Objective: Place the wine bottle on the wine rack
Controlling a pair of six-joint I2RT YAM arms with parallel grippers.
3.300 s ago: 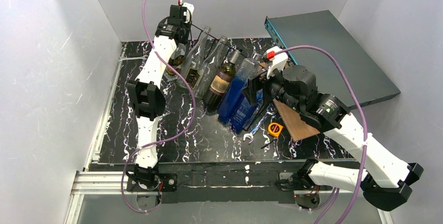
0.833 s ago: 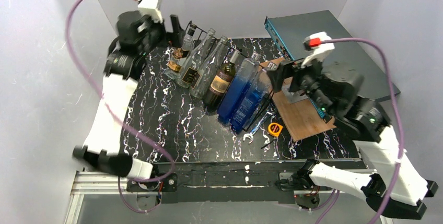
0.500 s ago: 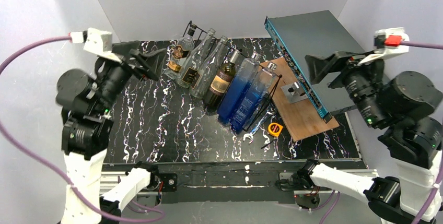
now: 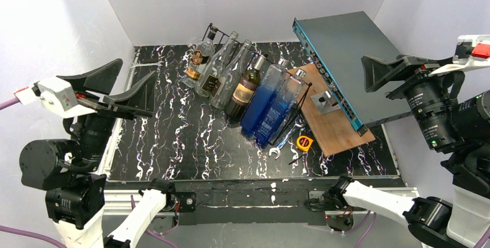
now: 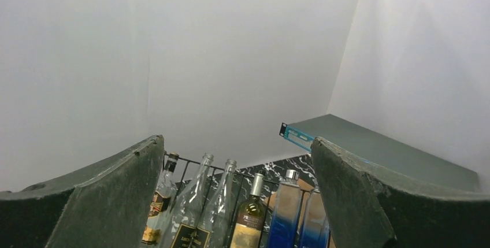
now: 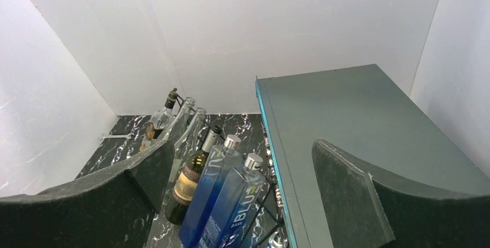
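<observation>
The wine bottle (image 4: 245, 89), dark green with a tan label, leans neck-up on the black wire wine rack (image 4: 211, 29), in a row between three clear bottles (image 4: 222, 74) and two blue bottles (image 4: 271, 103). My left gripper (image 4: 137, 67) hangs open and empty high over the table's left edge, well away from the rack. My right gripper (image 4: 364, 99) is open and empty too, raised at the far right. The left wrist view looks between my open left gripper (image 5: 237, 141) at the wine bottle (image 5: 251, 216) and the rack (image 5: 190, 170). The right wrist view shows my open right gripper (image 6: 242, 144) above the grey box.
A grey rack-mount box (image 4: 358, 57) with a teal front slants up at the back right. Below it lie a wooden board (image 4: 335, 135) with a metal bracket (image 4: 325, 102), a yellow tape measure (image 4: 304, 142) and a wrench (image 4: 282, 145). White walls enclose three sides.
Both arms have drawn back from the rack and risen, the left to the left and the right to the right. The left gripper has opened, the right stays open, and the bottles have not moved.
</observation>
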